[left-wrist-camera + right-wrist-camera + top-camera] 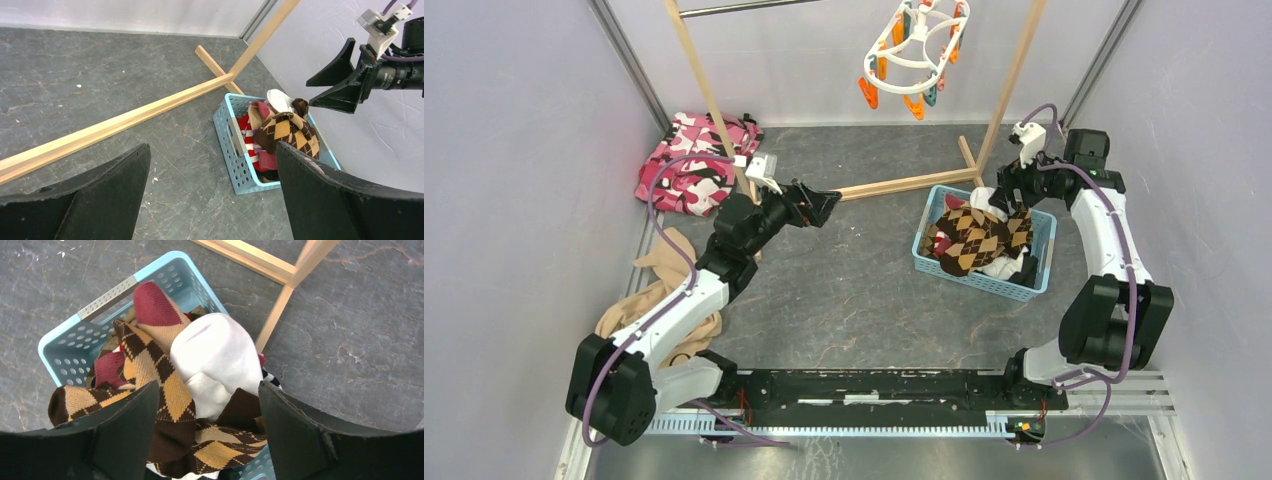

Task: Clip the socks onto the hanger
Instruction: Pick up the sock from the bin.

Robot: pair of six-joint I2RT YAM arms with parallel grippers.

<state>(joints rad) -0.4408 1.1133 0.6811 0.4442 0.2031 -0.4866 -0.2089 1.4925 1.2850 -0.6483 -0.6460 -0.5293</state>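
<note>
Closest to the arm bases, on the left, a tan garment [656, 272] lies crumpled beside the left arm. Further out, the left gripper [829, 206] hovers over bare table with its jaws spread wide and nothing between them, pointing towards the basket.

On the right side, the light blue basket [984, 285] sits on the table, heaped with the socks [974, 240]. Brown and tan argyle ones lie on top, a plain white sock [215, 357] rests at the far end of the pile, and a maroon-and-tan sock [155, 307] lies just beside it. The right gripper [207, 390] hangs directly over this far end. Its jaws are parted, with the white sock and an argyle sock [170, 405] below the gap, and neither is pinched.

Beyond the basket runs the floor bar of the wooden rack [904, 185]. A pink camouflage cloth [689, 165] lies at the far left by one rack leg. Farthest back, the hanger [914, 50] dangles from the rack's top rail, its orange and teal clothespins [869, 95] carrying no socks.
</note>
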